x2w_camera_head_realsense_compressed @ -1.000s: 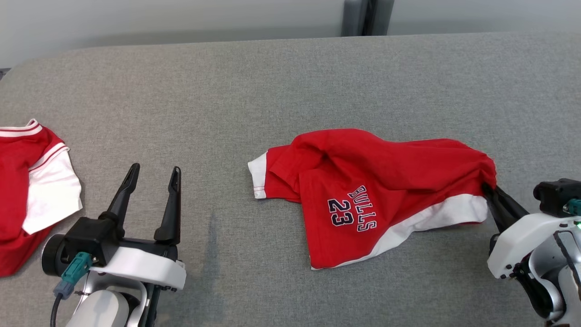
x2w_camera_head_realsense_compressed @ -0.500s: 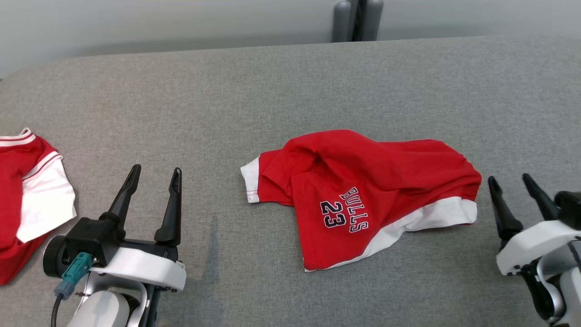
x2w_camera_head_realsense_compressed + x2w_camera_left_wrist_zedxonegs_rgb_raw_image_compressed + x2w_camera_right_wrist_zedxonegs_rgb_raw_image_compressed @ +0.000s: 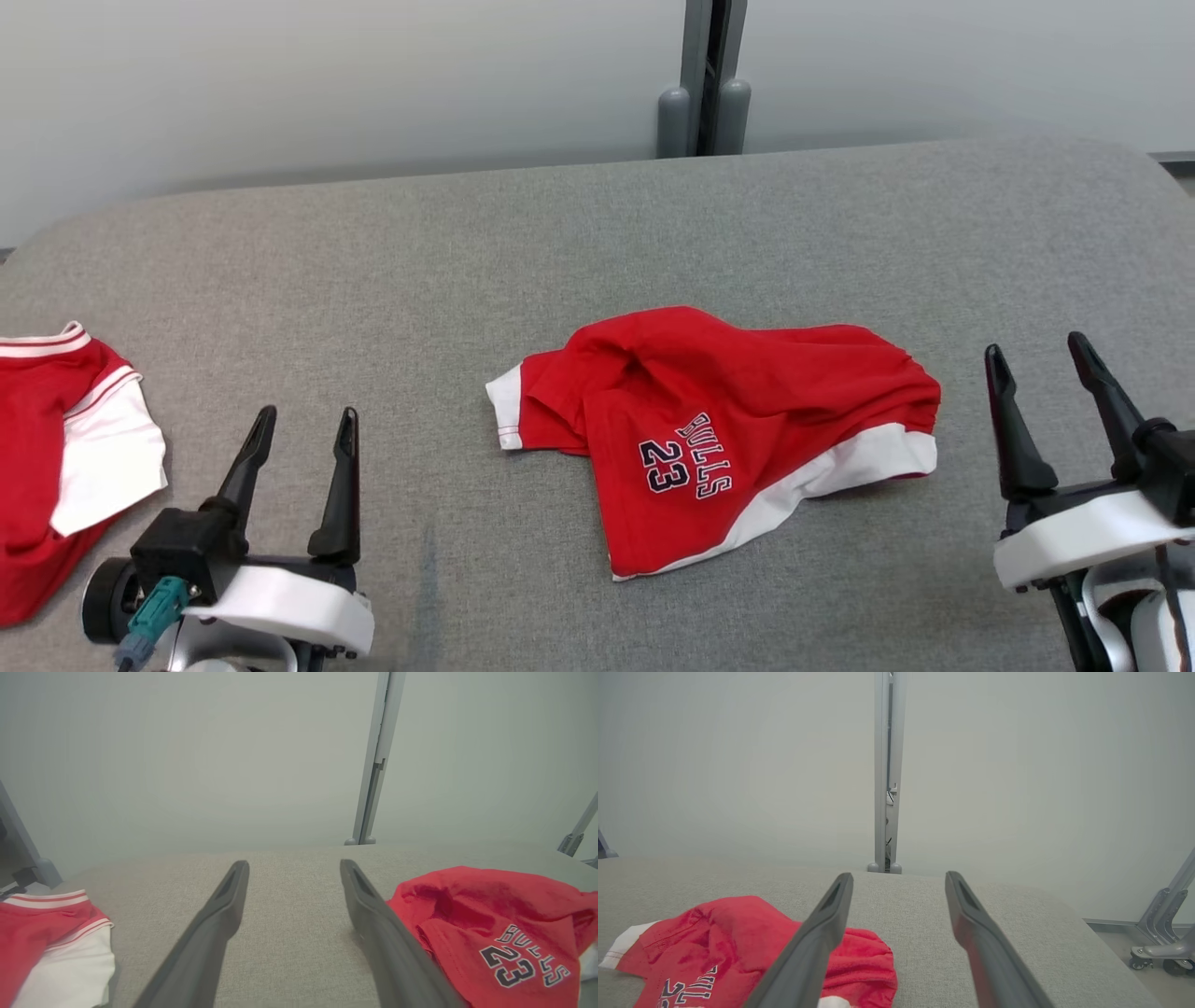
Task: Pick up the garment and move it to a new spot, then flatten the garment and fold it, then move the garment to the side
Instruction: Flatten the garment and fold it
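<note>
The garment (image 3: 738, 420) is found crumpled at frame centre on the table (image 3: 467, 243), ungripped. The left hand (image 3: 307, 412) and right hand (image 3: 1034, 345) are held open and empty, clear of it. Relocation is judged done; flattening, folding and side placement are outstanding.

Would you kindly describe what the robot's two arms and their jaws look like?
Both the left arm and right arm end in white curved shells carrying black mounts with two long, tapering dark jaws. A teal connector with a dark cable sits at the left wrist.
</note>
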Tool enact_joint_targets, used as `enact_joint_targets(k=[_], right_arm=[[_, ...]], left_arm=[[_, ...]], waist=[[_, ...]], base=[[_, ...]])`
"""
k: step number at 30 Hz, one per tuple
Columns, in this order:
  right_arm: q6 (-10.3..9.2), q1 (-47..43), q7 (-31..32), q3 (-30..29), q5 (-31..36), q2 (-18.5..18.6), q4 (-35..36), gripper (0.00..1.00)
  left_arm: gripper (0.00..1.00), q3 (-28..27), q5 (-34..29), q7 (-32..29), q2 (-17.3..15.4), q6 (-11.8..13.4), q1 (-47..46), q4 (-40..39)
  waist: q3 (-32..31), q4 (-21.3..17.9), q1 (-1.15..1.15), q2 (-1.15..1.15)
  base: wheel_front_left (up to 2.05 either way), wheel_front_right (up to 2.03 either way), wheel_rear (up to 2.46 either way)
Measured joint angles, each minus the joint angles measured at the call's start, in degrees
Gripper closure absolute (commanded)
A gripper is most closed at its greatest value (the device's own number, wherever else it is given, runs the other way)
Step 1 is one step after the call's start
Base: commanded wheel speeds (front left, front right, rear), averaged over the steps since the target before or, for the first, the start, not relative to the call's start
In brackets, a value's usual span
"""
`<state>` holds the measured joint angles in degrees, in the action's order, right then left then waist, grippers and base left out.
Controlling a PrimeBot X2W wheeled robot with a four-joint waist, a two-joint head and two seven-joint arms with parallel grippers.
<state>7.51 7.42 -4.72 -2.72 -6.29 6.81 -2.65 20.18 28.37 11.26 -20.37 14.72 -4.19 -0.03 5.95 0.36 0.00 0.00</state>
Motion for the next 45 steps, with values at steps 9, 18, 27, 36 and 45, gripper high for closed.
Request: enact_joint_targets(k=[9, 18, 27, 36, 45], right_arm=[[0.0, -4.2, 2.2, 1.1, -0.5, -1.5, 4.1, 0.0], [0.0, -4.6, 2.7, 1.2, -1.0, -2.1, 4.8, 0.0], [0.0, -4.4, 3.4, 2.0, -1.1, -2.5, 5.2, 0.0], [0.0, -3.0, 3.1, 3.8, -1.7, -3.1, 3.7, 0.0], [0.0, -2.6, 2.1, 2.6, -1.7, -3.5, 2.9, 0.0]], left_arm=[[0.0, 0.3, 0.3, -1.2, -0.5, 1.7, 3.7, -2.3], [0.0, 0.9, 0.1, -1.9, -0.6, 2.4, 3.7, -3.8], [0.0, 8.2, 1.9, -8.3, 1.8, -4.6, -2.7, -2.8], [0.0, 15.3, 7.6, -17.0, 7.5, -11.6, -5.8, 11.8], [0.93, 14.3, 11.7, -15.3, 9.9, -15.9, -8.2, 21.0]], waist=[[-2.9, -0.1, 0.0, 0.0], [-2.9, 0.3, 0.0, 0.0], [-1.0, -1.2, 0.0, 0.0], [2.2, -6.2, 0.0, 0.0], [4.9, -9.7, 0.0, 0.0]], base=[[0.0, 0.0, 0.0], [0.0, 0.0, 0.0], [0.0, 0.0, 0.0], [0.0, 0.0, 0.0], [0.0, 0.0, 0.0]])
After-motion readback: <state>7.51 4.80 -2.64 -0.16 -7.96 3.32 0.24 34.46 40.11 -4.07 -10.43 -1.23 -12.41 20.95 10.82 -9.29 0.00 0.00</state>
